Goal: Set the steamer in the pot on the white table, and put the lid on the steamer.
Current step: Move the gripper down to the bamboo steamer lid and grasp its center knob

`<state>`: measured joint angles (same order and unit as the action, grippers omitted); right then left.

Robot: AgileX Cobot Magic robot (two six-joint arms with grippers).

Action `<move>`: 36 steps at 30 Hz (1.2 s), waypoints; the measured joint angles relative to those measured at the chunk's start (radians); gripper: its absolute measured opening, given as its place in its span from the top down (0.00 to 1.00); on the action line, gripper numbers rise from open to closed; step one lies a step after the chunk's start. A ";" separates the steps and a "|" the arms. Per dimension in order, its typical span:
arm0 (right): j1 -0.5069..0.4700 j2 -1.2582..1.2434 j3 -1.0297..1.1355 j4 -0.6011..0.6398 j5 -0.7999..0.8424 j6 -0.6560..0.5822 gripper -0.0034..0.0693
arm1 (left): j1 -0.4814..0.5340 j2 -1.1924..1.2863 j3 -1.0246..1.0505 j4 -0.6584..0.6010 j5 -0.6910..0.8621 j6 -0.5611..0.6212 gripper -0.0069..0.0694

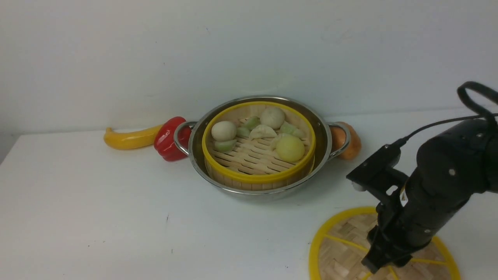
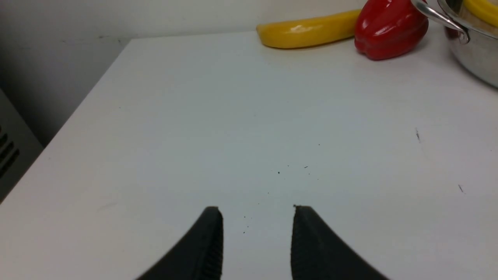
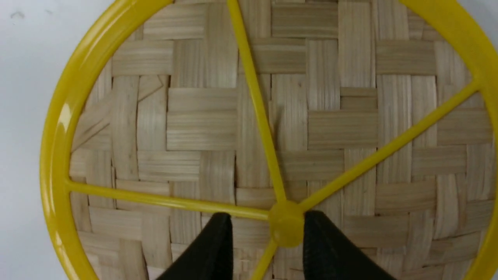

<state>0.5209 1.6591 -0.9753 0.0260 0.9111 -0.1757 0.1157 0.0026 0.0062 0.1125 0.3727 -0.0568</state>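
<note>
The steamer [image 1: 256,179], with toy buns and dumplings inside, sits in the steel pot [image 1: 323,128] at the back of the white table [image 1: 97,217]. The woven lid [image 1: 342,249] lies flat on the table at the front right. My right gripper [image 3: 267,217] is down on the lid [image 3: 330,116], open. Its fingers straddle the yellow centre knob [image 3: 287,229]: one fingertip sits against the knob, the other stands a little off it. My left gripper [image 2: 257,210] hovers open over bare table with nothing between its fingers; it is out of the front view.
A yellow vegetable [image 1: 130,139] and a red pepper [image 1: 169,139] lie left of the pot by its handle. An orange onion [image 1: 348,142] sits behind the right handle. The table's left edge [image 2: 78,112] drops off near my left gripper.
</note>
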 joint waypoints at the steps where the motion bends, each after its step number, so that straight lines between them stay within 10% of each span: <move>1: 0.000 0.007 0.000 -0.001 -0.001 0.000 0.60 | 0.000 0.000 0.000 0.000 0.000 0.000 0.59; 36: 0.000 0.016 0.000 -0.026 -0.016 0.049 0.61 | 0.000 0.000 0.000 0.000 0.000 0.000 0.59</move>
<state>0.5209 1.6756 -0.9753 0.0000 0.8952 -0.1270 0.1157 0.0026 0.0062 0.1125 0.3727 -0.0568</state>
